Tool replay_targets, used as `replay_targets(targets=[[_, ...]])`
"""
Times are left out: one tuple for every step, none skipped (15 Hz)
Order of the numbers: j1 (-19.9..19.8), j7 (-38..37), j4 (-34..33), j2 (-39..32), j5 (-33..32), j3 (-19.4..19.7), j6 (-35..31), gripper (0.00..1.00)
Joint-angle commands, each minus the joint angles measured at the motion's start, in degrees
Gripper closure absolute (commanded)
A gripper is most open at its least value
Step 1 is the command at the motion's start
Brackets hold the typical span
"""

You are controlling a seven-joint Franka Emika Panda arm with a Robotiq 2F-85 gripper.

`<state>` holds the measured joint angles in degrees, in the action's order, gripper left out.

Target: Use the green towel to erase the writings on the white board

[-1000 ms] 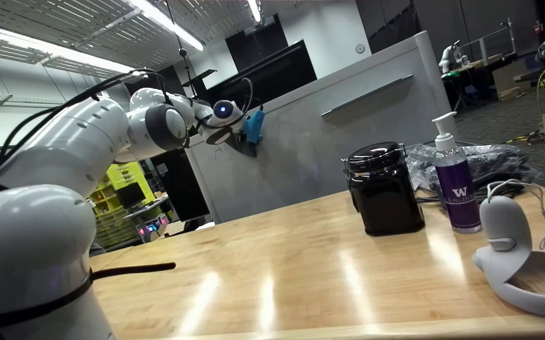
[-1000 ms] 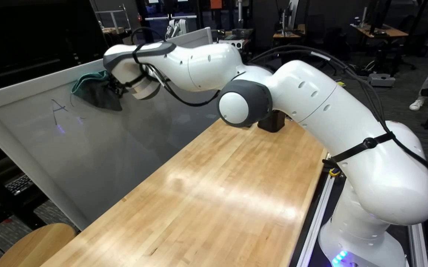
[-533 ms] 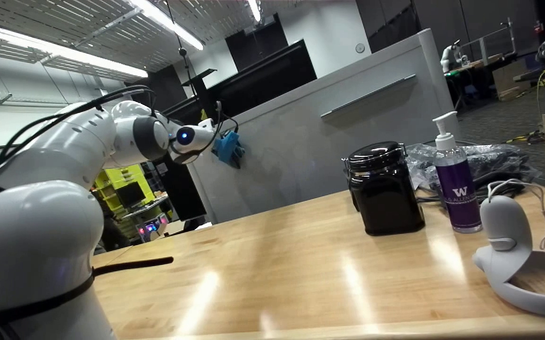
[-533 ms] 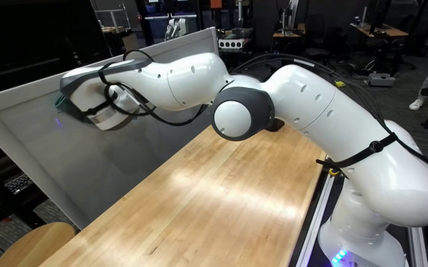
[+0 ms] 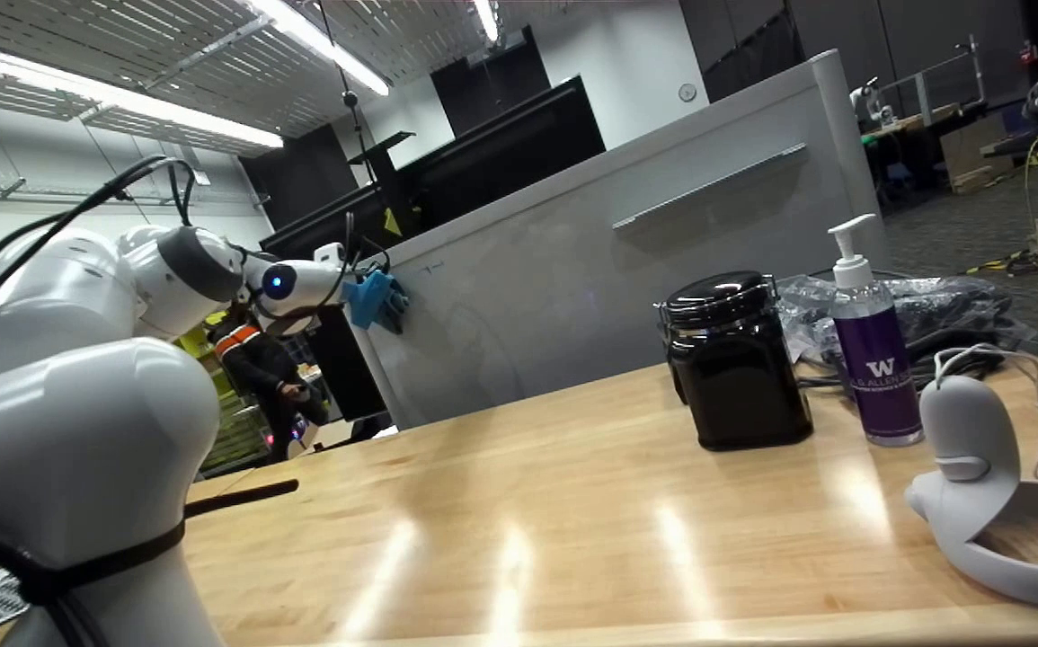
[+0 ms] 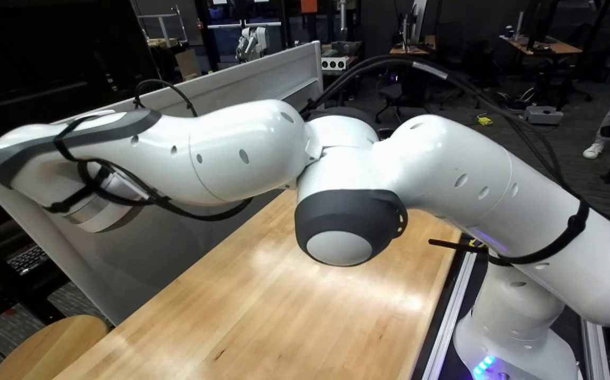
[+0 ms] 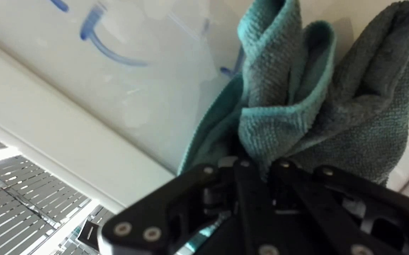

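The fingers (image 7: 246, 191) were clenched tight on the green towel (image 7: 317, 120): a gathered part of the cloth was pinched at their tips, and its loose folds spread out ahead of them toward the white board (image 7: 169, 106). In an exterior view the towel (image 5: 371, 301) was high up by a corner of the board; whether it pressed on the surface or hung just off it, I could not tell. The step in hand looked to be the wiping, perhaps partly done, since the blue writing (image 7: 100, 47) on the board, near its top rim (image 7: 66, 134) and apart from the towel, seemed broken and streaked. Another small stroke (image 7: 226, 71) lay on the board just beside the edge of the cloth. The next move probably called for bringing the folds flat over these strokes and rubbing along the board, with the grip kept firm and the hard tips held off the surface; the risk was a loose fold skimming over the ink without lifting it. Farther out, in an exterior view, the arm (image 6: 336, 174) hid the towel. The worktop (image 5: 572, 467) lay in front of the board and carried a black jar (image 5: 739, 368) and a pump bottle (image 5: 878, 368).
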<state>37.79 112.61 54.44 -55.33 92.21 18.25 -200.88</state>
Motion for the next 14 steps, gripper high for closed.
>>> replay_targets(targets=[[8.0,-2.9,2.3,0.7,4.5,9.1,0.3,0.98],[9.6,-3.4,3.6,1.3,5.9,11.1,0.4,0.98],[10.9,-3.8,4.5,1.6,6.9,12.5,0.4,0.98],[11.8,-4.3,5.5,1.8,7.8,14.2,0.5,0.98],[12.5,-4.7,6.2,1.9,8.4,15.6,0.7,0.98],[12.9,-5.1,6.7,1.9,8.5,16.9,1.0,0.98],[12.5,-5.3,7.4,2.0,8.4,17.8,1.3,0.98],[11.7,-5.4,8.1,2.3,8.0,18.4,1.7,0.98],[11.0,-5.5,8.4,2.3,7.6,19.1,1.8,0.98],[9.9,-5.4,8.9,2.5,7.2,19.9,2.3,0.98],[9.0,-5.3,9.8,2.7,7.2,20.9,2.7,0.98],[8.5,-5.2,10.4,2.7,7.1,21.7,3.0,0.98],[7.8,-5.2,11.3,2.8,7.1,22.5,3.1,0.98],[7.2,-5.1,12.3,3.1,7.0,23.2,3.5,0.98]])
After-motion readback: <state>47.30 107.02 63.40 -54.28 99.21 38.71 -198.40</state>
